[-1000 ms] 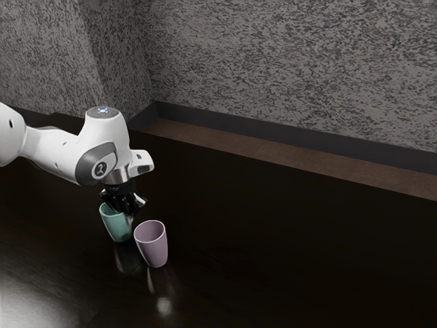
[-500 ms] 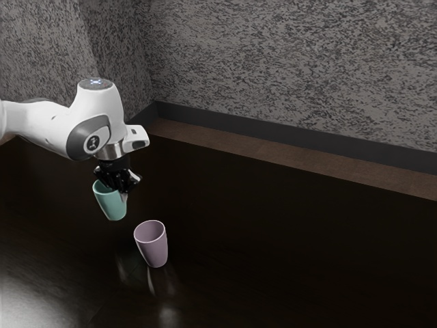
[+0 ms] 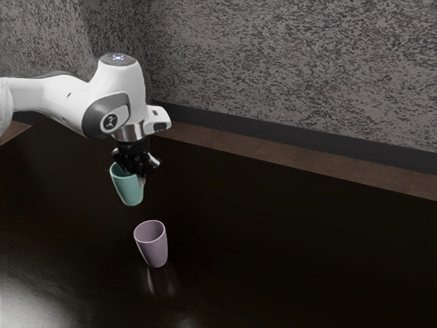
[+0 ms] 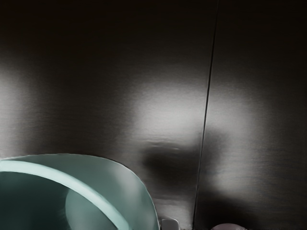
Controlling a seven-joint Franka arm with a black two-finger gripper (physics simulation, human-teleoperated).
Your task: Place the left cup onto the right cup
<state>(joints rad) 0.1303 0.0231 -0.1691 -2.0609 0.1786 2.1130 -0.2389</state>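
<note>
My gripper is shut on the rim of a teal cup, which hangs upright in the air well above the dark table. A mauve cup stands upright on the table, below the teal cup and a little toward the exterior view's right. In the wrist view the teal cup looms large and blurred just under my hand, and a sliver of the mauve cup's rim peeks in beside it.
The glossy dark table carries a straight seam and pale reflections. A brown ledge and a speckled grey wall close off the back. Wide bare tabletop lies toward the exterior view's right.
The teal cup has gone from standing on the table beside the mauve cup to hanging in the air. My arm rose, then shifted toward the exterior view's right.
</note>
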